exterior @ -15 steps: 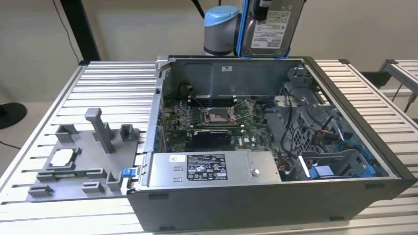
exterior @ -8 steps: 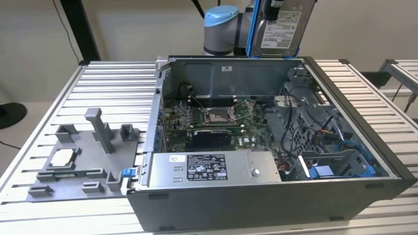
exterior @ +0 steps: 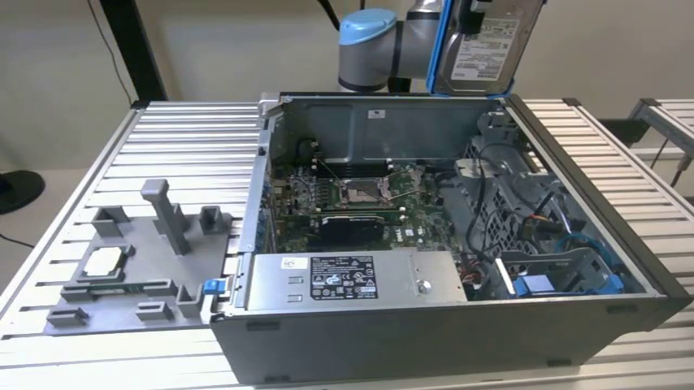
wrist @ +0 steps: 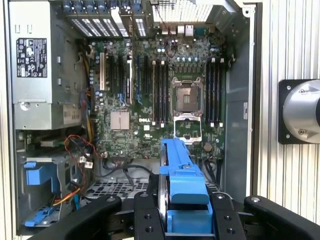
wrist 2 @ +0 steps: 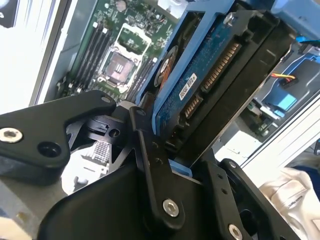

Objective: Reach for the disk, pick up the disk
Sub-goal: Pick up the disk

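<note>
The disk hangs upright above the back right corner of the open computer case. Its white label faces the exterior view and a blue rail runs down its side. My gripper is shut on it. In the second wrist view two black fingers clamp the disk, whose blue circuit-board face and connector show. In the first wrist view the disk stands edge-on in its blue carrier, between the fingers of the gripper, high over the motherboard.
Inside the case lie the power supply, the processor socket, loose cables and a blue bracket in the drive bay. A grey fixture with a small white-topped chip stands on the slatted table at the exterior view's left.
</note>
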Available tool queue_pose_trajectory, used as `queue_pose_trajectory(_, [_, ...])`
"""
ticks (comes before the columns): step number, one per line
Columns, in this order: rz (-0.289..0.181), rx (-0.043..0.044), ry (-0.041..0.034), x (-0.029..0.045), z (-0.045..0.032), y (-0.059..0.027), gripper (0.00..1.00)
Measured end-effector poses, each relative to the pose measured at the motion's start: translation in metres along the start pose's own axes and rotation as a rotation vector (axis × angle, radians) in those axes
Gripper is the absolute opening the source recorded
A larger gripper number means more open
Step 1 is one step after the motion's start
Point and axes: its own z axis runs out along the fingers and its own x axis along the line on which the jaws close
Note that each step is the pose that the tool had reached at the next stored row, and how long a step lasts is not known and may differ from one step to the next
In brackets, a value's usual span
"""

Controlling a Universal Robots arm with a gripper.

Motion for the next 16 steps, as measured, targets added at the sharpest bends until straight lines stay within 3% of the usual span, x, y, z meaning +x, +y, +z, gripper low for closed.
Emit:
queue_pose_trajectory(4, [0.000,0.0001,-0.0002,-0.0003,-0.0001,-0.0078,0.00])
queue_pose_trajectory(16, [0.000,0.0000,0.0004,0.0025,-0.0001,-0.0079,0.00])
